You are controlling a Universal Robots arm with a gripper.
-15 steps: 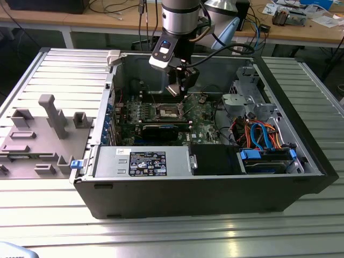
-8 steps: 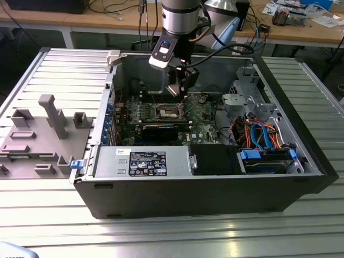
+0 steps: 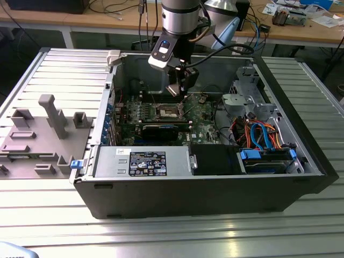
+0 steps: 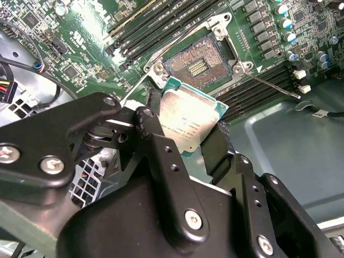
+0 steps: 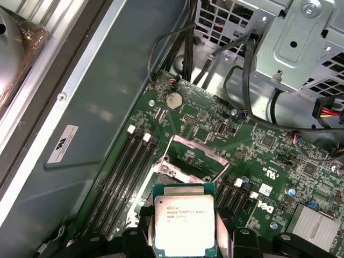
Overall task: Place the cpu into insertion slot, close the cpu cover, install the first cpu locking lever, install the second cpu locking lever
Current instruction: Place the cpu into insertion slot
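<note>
Second wrist view showed the gripper (image 4: 183, 134) clamped on the cpu (image 4: 189, 115) by its edges. Cpu hung tilted near the uncovered insertion slot (image 4: 198, 65), not seated.

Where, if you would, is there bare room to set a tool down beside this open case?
Bare: the ribbed metal table in front of the black computer case and on the exterior view's right. Crowded: grey plastic fixtures on that view's left; orange and blue cables inside.
</note>
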